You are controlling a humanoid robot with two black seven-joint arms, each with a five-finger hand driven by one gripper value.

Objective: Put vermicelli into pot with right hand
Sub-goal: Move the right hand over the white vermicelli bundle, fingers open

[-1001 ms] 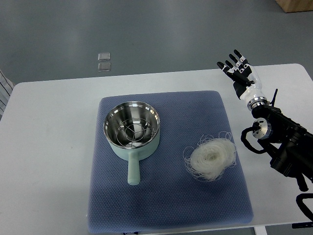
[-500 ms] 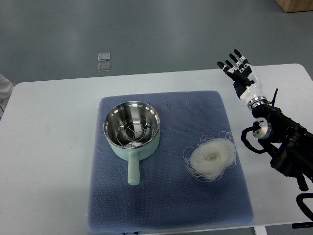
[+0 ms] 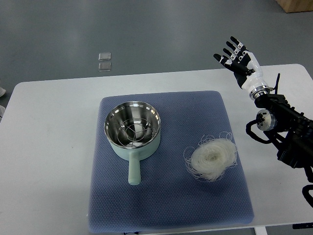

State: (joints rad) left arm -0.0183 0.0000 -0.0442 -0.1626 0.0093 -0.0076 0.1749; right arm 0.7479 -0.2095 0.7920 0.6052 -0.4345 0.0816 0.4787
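A pale nest of white vermicelli (image 3: 211, 159) lies on the right part of the blue mat (image 3: 168, 205). A mint-green pot (image 3: 132, 130) with a shiny steel inside stands on the mat's left part, its handle pointing toward me. My right hand (image 3: 236, 56) hovers over the table's far right edge, well beyond the vermicelli, fingers spread and holding nothing. Its black forearm (image 3: 286, 132) comes in from the right edge. The left arm does not show.
The white table (image 3: 49, 147) carries the mat. Two small clear squares (image 3: 103, 60) lie on the grey floor beyond the table. A brown box corner (image 3: 296, 5) shows at the top right.
My right hand has lifted and shifted away from me, toward the table's far edge, with the forearm following. The pot and vermicelli have not moved.
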